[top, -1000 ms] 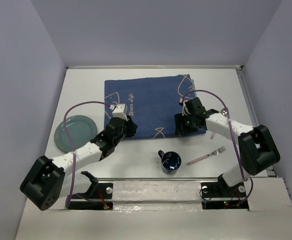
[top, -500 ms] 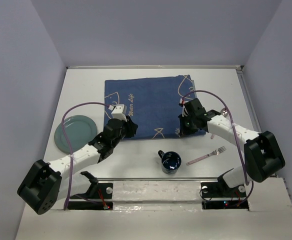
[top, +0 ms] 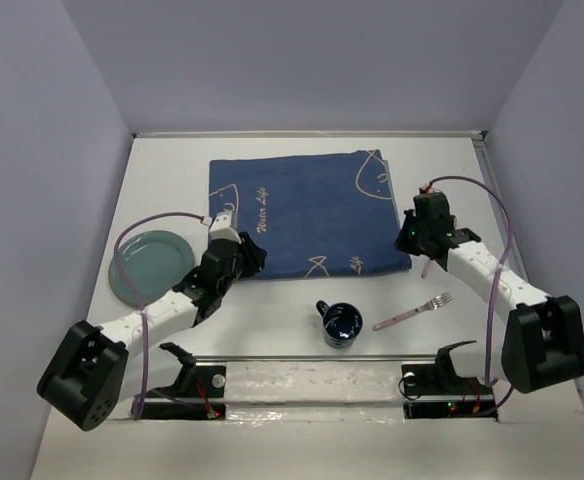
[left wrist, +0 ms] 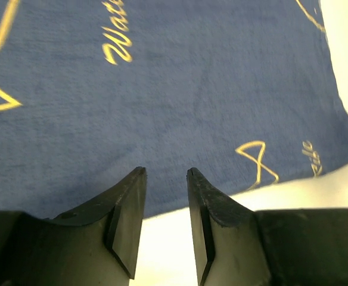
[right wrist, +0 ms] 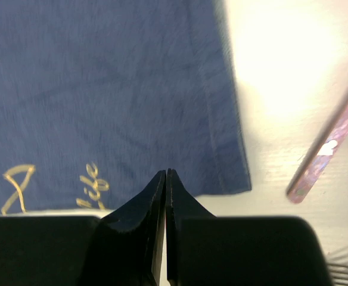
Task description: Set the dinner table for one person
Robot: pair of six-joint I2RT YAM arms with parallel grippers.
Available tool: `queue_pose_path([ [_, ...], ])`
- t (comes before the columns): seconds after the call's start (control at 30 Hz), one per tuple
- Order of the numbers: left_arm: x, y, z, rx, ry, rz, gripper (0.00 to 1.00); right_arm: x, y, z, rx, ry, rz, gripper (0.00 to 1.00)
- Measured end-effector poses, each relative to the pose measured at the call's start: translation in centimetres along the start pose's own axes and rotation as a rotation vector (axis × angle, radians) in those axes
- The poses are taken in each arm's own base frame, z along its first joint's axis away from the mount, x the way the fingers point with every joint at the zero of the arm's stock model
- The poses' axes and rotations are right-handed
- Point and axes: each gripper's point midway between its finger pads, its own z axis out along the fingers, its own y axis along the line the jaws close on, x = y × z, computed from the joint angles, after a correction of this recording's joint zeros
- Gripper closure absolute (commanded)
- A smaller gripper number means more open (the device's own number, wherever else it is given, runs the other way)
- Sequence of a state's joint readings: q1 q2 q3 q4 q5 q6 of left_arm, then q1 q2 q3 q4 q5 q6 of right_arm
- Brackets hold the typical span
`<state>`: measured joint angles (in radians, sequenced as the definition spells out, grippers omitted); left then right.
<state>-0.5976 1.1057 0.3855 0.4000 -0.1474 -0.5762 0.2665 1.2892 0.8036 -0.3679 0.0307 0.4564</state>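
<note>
The dinner table [top: 172, 190] is a white tabletop with a blue placemat [top: 302, 210] lying flat at its middle. My left gripper [top: 253, 259] hovers over the placemat's near-left edge. It is open, with nothing between its fingers [left wrist: 165, 173] and blue cloth [left wrist: 180, 89] beyond them. My right gripper [top: 410, 242] is at the placemat's near-right corner [right wrist: 239, 179]. It is shut and holds nothing [right wrist: 166, 171]. A green plate [top: 150, 265] lies at the left. A dark blue mug [top: 342, 323] and a pink-handled fork [top: 412, 312] lie near the front.
A pink iridescent utensil handle [right wrist: 326, 152] lies on the white surface just right of the placemat, partly under my right arm in the top view. Grey walls close the table on three sides. The arm bases stand at the near edge.
My right gripper has shut and swung right, from on the placemat to its right corner. My left gripper has opened a little and drawn back slightly toward the left.
</note>
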Motion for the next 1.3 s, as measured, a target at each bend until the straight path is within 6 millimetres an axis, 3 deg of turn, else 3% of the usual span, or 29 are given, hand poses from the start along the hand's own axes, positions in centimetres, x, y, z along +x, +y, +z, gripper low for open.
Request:
queue_pose_path([
  [0.13, -1.0, 2.5, 0.2, -0.035, -0.033, -0.076, 0.55, -1.5, -0.8, 1.0, 0.030, -0.053, 0.065, 1.00],
  [0.27, -0.2, 4.9, 0.1, -0.075, -0.018, -0.131, 0.55, 1.1, -2.6, 3.1, 0.080, 0.006, 0.099, 1.00],
  [0.4, 0.5, 4.5, 0.2, -0.049, 0.008, -0.148, 0.53, 5.5, -5.0, 3.3, 0.141, 0.093, 0.148, 1.00],
  [0.53, 0.8, 4.3, 0.0, -0.023, 0.015, -0.173, 0.51, 5.7, -5.2, 2.6, 0.144, 0.064, 0.193, 1.00],
  [0.8, 1.7, 6.1, -1.2, -0.044, 0.007, -0.226, 0.46, 5.7, -6.0, 2.2, 0.181, 0.038, 0.239, 1.00],
  [0.93, 1.7, 7.4, -1.9, -0.077, -0.010, -0.262, 0.47, 4.5, -5.5, 1.1, 0.151, -0.011, 0.231, 0.98],
  [1.1, 0.7, 9.5, -2.6, -0.142, -0.067, -0.345, 0.46, 0.8, -2.7, -1.7, 0.007, -0.124, 0.186, 0.91],
  [1.27, -0.1, 11.4, -3.2, -0.192, -0.121, -0.418, 0.46, 0.4, -0.5, -2.9, -0.102, -0.122, 0.132, 0.84],
  [1.3, 0.0, 11.7, -3.3, -0.198, -0.125, -0.426, 0.46, 0.6, 0.2, -3.2, -0.130, -0.115, 0.113, 0.79],
])
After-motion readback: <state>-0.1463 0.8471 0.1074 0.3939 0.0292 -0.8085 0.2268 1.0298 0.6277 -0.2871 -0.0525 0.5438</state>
